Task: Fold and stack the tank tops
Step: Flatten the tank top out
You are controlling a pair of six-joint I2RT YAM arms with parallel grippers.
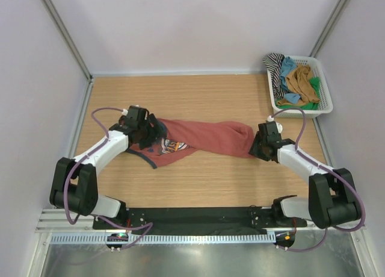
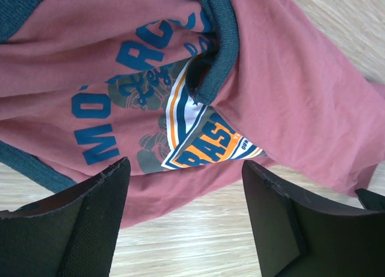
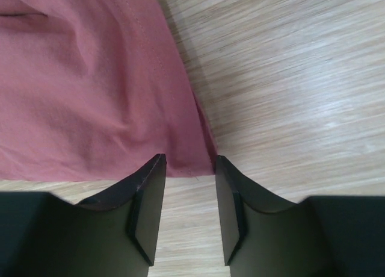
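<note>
A rust-red tank top with navy trim and a blue-orange chest print lies crumpled across the middle of the wooden table. My left gripper is at its left, printed end; in the left wrist view its jaws stand wide open over the cloth's edge, print beyond. My right gripper is at the shirt's right end; in the right wrist view its jaws are open, straddling the hem corner. Other tank tops sit bunched in a basket.
A white basket stands at the table's back right, holding striped, blue, ochre and green cloth. Grey walls close in the table on three sides. Bare wood shows in front of the shirt.
</note>
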